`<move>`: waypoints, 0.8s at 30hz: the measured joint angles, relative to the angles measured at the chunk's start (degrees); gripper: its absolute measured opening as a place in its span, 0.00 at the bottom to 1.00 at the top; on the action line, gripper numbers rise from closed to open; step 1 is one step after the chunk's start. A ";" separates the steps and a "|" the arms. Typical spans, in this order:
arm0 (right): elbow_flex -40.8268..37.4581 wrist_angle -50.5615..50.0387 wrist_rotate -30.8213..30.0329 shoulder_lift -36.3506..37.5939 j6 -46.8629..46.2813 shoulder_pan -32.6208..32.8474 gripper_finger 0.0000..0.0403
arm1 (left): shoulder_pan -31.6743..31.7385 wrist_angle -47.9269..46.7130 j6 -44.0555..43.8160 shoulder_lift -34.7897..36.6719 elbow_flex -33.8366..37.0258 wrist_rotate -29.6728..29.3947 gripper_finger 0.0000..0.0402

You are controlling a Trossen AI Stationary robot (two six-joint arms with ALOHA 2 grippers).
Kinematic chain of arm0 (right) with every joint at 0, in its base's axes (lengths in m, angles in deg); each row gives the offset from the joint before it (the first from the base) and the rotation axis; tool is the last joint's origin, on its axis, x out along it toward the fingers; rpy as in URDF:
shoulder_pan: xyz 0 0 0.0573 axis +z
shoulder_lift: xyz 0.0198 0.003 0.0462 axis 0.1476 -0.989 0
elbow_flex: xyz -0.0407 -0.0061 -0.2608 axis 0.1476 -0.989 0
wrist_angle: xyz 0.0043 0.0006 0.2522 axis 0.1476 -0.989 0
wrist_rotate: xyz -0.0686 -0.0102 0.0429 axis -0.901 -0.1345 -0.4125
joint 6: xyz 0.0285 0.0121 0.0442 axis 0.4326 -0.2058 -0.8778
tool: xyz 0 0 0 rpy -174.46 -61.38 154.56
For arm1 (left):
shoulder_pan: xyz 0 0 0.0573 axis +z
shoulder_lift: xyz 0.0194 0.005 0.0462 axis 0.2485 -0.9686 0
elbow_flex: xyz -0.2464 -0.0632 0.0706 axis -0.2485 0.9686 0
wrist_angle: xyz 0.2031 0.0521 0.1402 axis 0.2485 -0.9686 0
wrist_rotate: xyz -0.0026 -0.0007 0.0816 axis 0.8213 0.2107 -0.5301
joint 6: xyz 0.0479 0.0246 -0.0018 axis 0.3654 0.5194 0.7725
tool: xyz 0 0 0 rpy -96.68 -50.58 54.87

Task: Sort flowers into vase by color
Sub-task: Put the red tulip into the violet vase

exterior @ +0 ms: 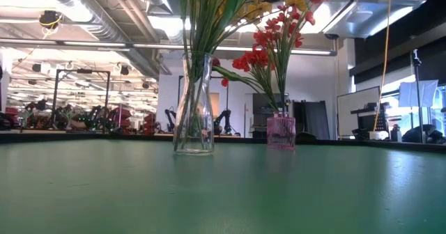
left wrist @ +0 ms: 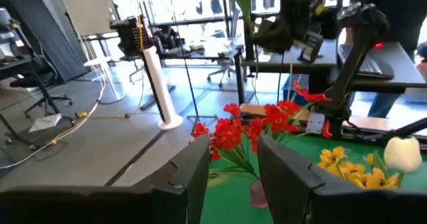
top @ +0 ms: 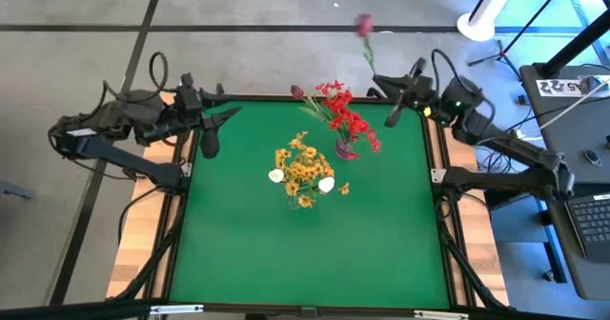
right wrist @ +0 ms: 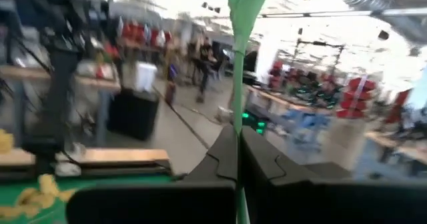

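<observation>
A clear glass vase (top: 303, 189) (exterior: 194, 115) holds yellow flowers (top: 303, 164) and white buds (top: 326, 183) at the table's middle. Just beyond it a small pink vase (top: 345, 150) (exterior: 281, 131) holds red flowers (top: 345, 113) (left wrist: 235, 129). My right gripper (top: 385, 84) (right wrist: 237, 151) is up at the far right corner, shut on the green stem of a pink-budded flower (top: 363, 24). My left gripper (top: 221, 127) (left wrist: 230, 174) is at the far left corner, level, open, with nothing between its fingers. My right gripper pinches the pink flower's green stem (right wrist: 237, 114) between its two fingers, which lie across it. The fingers come about level from the table's right side. The flower is lifted clear, and its stem slants past the far edge with the bud (top: 363, 24) out over the floor.
Both vases stand close together at the table's middle and far half. The green tabletop (top: 305, 253) shows bare across its near half. A laptop and cables (top: 589, 215) sit off the table's right side, and a white lamp base (top: 481, 23) stands beyond the far right corner.
</observation>
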 joint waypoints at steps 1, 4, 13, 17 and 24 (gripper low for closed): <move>-3.55 3.80 2.20 0.72 -2.46 -1.55 0.00 | 0.28 2.07 0.12 1.22 2.73 0.67 0.30; -12.87 15.43 5.84 1.67 -8.90 -5.28 0.00 | 1.68 9.42 0.90 4.26 10.87 3.41 0.30; -31.55 40.01 7.04 -0.34 -20.26 -8.98 0.00 | 7.19 20.34 -1.17 7.99 26.36 12.43 0.30; -36.88 46.67 7.03 -2.12 -24.18 -8.78 0.00 | 9.72 25.00 -1.65 8.22 30.33 16.91 0.30; -41.97 56.05 7.52 -7.35 -28.57 -8.78 0.00 | 13.51 33.08 -2.87 8.20 36.29 22.41 0.30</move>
